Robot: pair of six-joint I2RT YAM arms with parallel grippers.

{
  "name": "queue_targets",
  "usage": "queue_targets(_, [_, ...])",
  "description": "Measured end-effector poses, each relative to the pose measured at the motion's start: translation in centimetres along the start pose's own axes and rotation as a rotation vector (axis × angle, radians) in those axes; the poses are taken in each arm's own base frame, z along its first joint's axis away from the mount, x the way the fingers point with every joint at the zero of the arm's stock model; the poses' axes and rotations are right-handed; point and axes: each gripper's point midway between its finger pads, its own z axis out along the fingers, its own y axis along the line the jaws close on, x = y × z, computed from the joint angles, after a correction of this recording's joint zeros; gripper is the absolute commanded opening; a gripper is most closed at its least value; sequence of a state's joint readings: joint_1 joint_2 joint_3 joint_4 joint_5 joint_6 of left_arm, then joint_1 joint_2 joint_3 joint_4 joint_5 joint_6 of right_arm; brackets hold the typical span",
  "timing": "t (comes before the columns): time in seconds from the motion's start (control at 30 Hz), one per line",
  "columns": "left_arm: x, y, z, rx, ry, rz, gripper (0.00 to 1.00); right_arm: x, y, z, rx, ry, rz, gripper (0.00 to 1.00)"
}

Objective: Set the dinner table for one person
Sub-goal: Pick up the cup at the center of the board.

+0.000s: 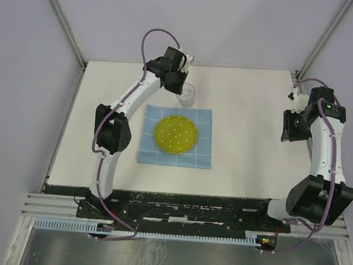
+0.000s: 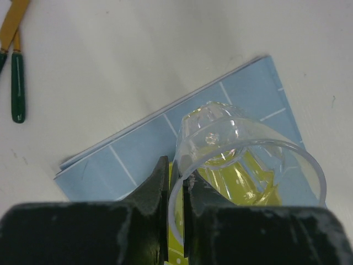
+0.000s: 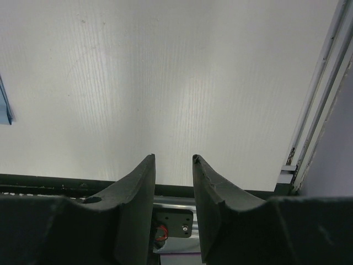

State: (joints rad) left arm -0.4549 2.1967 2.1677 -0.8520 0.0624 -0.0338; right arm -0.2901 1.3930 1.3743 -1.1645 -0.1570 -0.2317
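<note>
My left gripper is shut on the rim of a clear drinking glass, one finger inside and one outside. The glass is upright at the far edge of the light-blue gridded cloth; I cannot tell whether its base touches down. A yellow-green dotted plate lies in the middle of the cloth on the off-white dinner table. The left wrist view shows the gripper, the glass and the cloth. My right gripper is open and empty above bare table at the right.
Two pieces of cutlery with dark green handles and golden blades lie on the table beyond the cloth in the left wrist view. A metal frame rail runs along the table's right edge. A corner of the cloth shows at far left.
</note>
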Motion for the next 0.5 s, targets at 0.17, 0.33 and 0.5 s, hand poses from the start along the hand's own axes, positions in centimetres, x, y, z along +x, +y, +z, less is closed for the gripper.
queue_targets(0.17, [0.1, -2.6, 0.3, 0.051, 0.004, 0.030, 0.03, 0.0, 0.1, 0.0, -0.004, 0.000, 0.008, 0.41])
queue_targets(0.33, [0.9, -4.0, 1.5, 0.083, 0.033, 0.044, 0.03, 0.0, 0.1, 0.0, -0.002, 0.000, 0.012, 0.41])
queue_targets(0.5, [1.5, -5.5, 3.1, 0.102, 0.053, 0.065, 0.03, 0.0, 0.1, 0.0, 0.003, -0.001, 0.021, 0.41])
